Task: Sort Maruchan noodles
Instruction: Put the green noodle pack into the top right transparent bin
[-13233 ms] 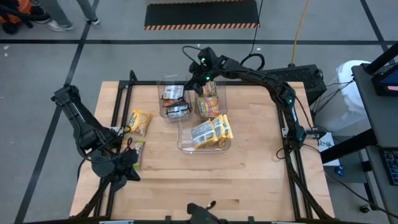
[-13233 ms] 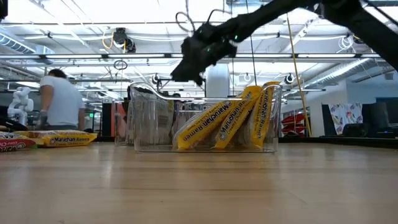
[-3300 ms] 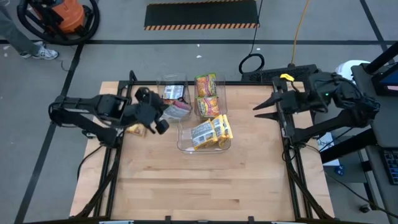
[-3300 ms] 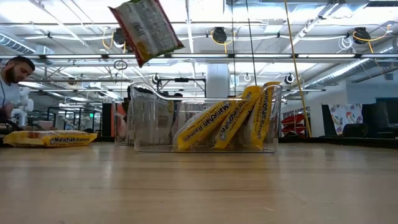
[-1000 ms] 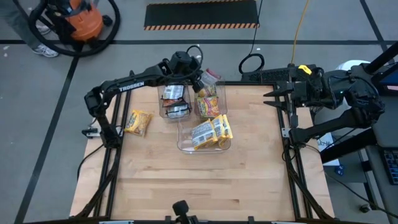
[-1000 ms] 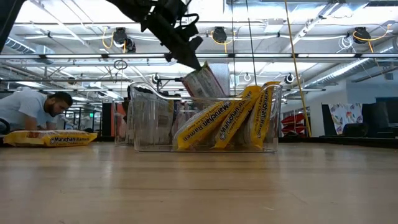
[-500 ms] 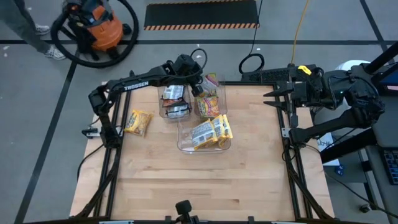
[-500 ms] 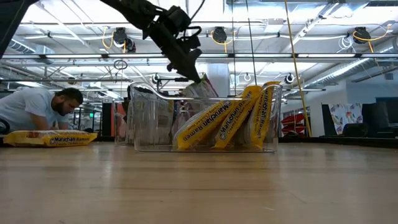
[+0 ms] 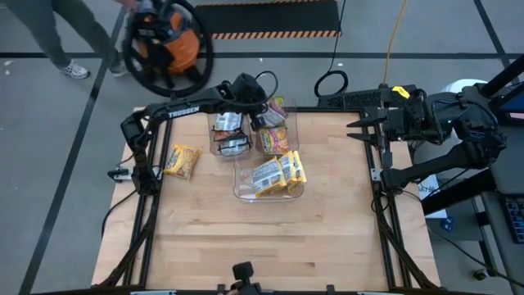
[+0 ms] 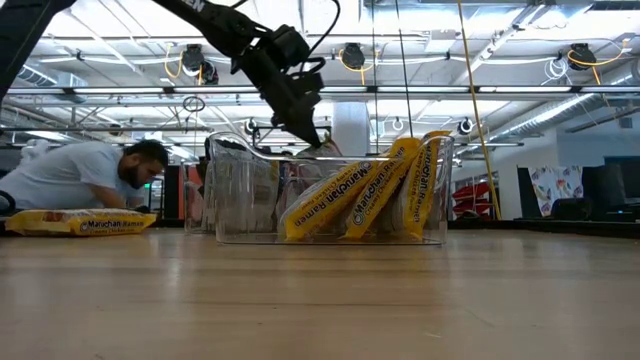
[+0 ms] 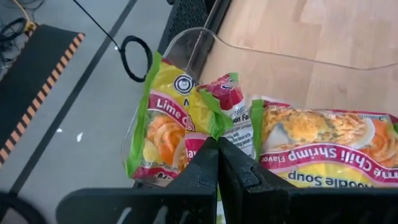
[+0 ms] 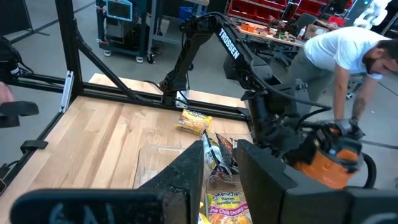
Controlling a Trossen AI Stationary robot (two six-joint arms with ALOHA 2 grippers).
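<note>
in the high view, far left of the table (image 9: 205, 246), one yellow packet (image 9: 182, 161) lies alone on the wood, apart from the bins, presumably waiting its turn. moving right, the left arm stretches from the left table edge toward upper centre, and the left gripper (image 9: 260, 117) hangs over the lime-green bin (image 9: 274, 131) at the back. its fingers are pressed together on the corner of a lime chili shrimp packet (image 11: 217, 115), which droops into that bin among others of its kind; holding by a corner lets the flat packet hang and slip in edge first. just left of it, the bin of darker packets (image 9: 228, 133) sits side by side, and in front, toward centre frame, the yellow-packet bin (image 9: 270, 176) holds its packets leaning on edge, so colours seem kept one to a bin. at far right, the right gripper (image 9: 354, 136) waits off the table edge with its fingers spread and nothing between them.

the left wrist view alone shows the pinch itself and the packet's printed face, with two more lime-green packets (image 11: 323, 143) lying flat below it. the low view shows what the overhead cannot: the gripper is above the bin rim, and the yellow packets (image 10: 355, 200) stand slanted against the clear wall. the right wrist view shows a person bent over an orange vacuum beyond the table.
</note>
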